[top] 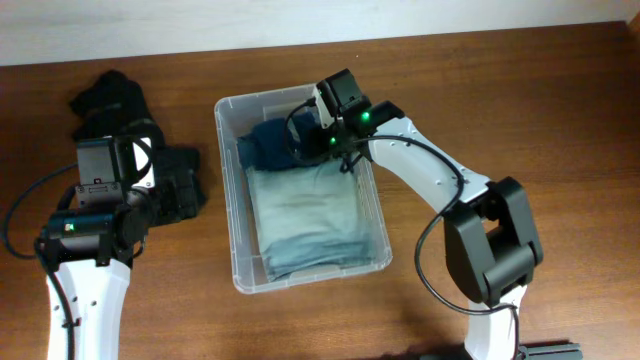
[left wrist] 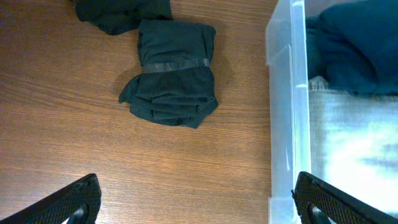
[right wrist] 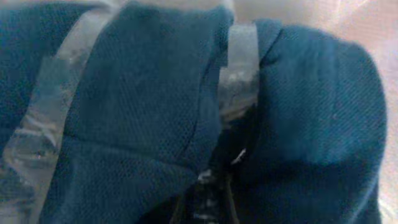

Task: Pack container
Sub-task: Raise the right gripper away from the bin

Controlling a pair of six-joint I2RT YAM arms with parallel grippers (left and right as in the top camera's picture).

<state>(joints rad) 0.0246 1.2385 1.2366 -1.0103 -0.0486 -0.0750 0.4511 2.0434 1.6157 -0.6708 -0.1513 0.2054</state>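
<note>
The left gripper hangs above the wooden desk, on the left side of the container. Its fingers stand wide apart with nothing between them.

The container sits at the middle of the desk, long axis running near to far. It is clear plastic with a thick rim and rounded corners. Its near and middle portions are filled by a folded light blue-grey garment lying flat.

Left of the container, apart from its wall, a black folded bundle rests on the desk, with a thin band running across it. Beyond that bundle lies a second black garment, loosely heaped.

At the far end of the container a dark blue garment lies bunched, touching the far edge of the light garment. The right gripper is down inside the container at this end, pressed into the dark blue cloth. In the right wrist view the cloth fills the frame, with folds bulging around pale strips. Whether these fingers are apart or clamped on the cloth cannot be determined.
</note>
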